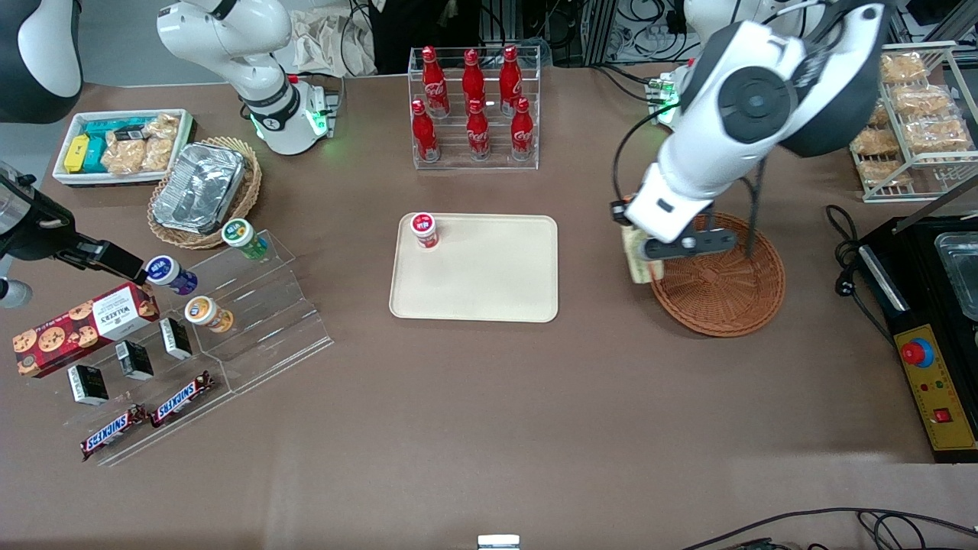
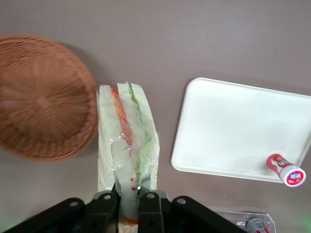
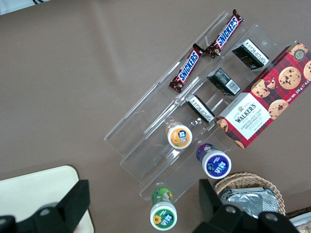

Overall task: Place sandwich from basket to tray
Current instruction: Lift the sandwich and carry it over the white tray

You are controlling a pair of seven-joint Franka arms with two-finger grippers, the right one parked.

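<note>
Sandwich (image 2: 127, 145) clamped in end effector (image 2: 129, 204) beside basket (image 2: 41, 97).

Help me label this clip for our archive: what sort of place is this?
Probably a robot lab's mock snack shop: cola bottles in a clear rack, Snickers bars on acrylic steps, cables around. The gripper, shut on the sandwich, hangs between the basket and the tray.

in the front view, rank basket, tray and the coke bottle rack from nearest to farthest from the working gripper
The gripper holds the sandwich at the basket's edge.
1. basket, right beside it
2. tray, mid-table
3. bottle rack, farther from the camera than the tray
</note>
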